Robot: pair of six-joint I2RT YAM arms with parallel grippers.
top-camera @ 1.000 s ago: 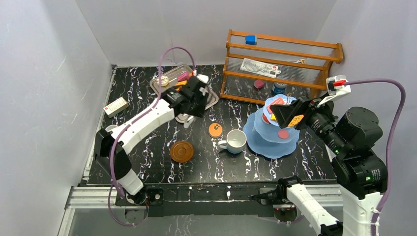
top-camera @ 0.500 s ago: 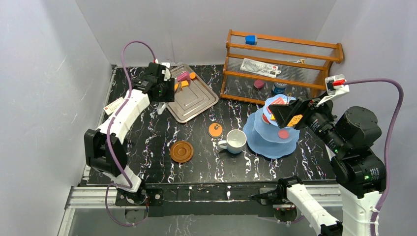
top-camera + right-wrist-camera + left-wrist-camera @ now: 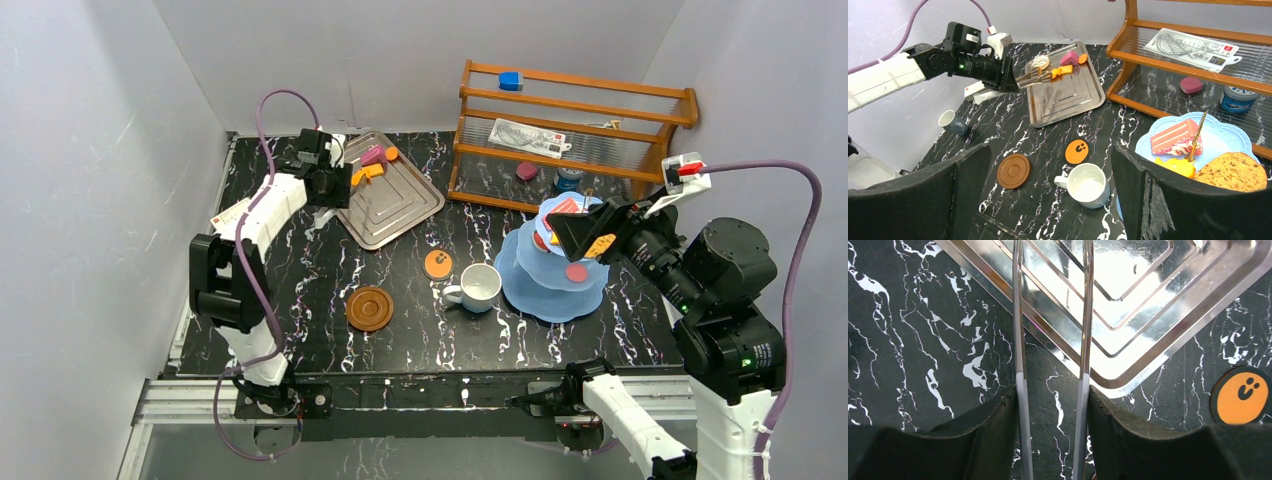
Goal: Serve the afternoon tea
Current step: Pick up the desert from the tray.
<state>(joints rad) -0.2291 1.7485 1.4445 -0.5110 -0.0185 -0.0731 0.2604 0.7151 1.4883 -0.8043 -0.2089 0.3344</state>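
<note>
Currently left tool [image 3: 1053, 395] is clamping tongs [image 3: 1018, 315] over tray [image 3: 1158, 330] at 11 o'clock; right tool [image 3: 1048, 155] is hanging released by stand [image 3: 1220, 145].

1. My landmark: wooden rack [image 3: 600, 150], orange-brown frame w/ clear ribbed shelves, standing at the far right corner of the table.
2. table [image 3: 310, 290] runs under & in front of the rack: black top w/ white marble veins.
3. back wall [image 3: 400, 60] is right behind the rack: plain, pale grey-white.
4. left wall [image 3: 90, 200] is well left of the rack, across the table: same pale panel, faint scuffs as far as I can tell.
5. right wall [image 3: 740, 90] is just right of the rack, same colour.
6. rail [image 3: 430, 392] is opposite the rack, along the table's near edge: silver slotted metal.
7. Light: even & soft, w/ a dull sheen on the table in front of the rack.
</note>
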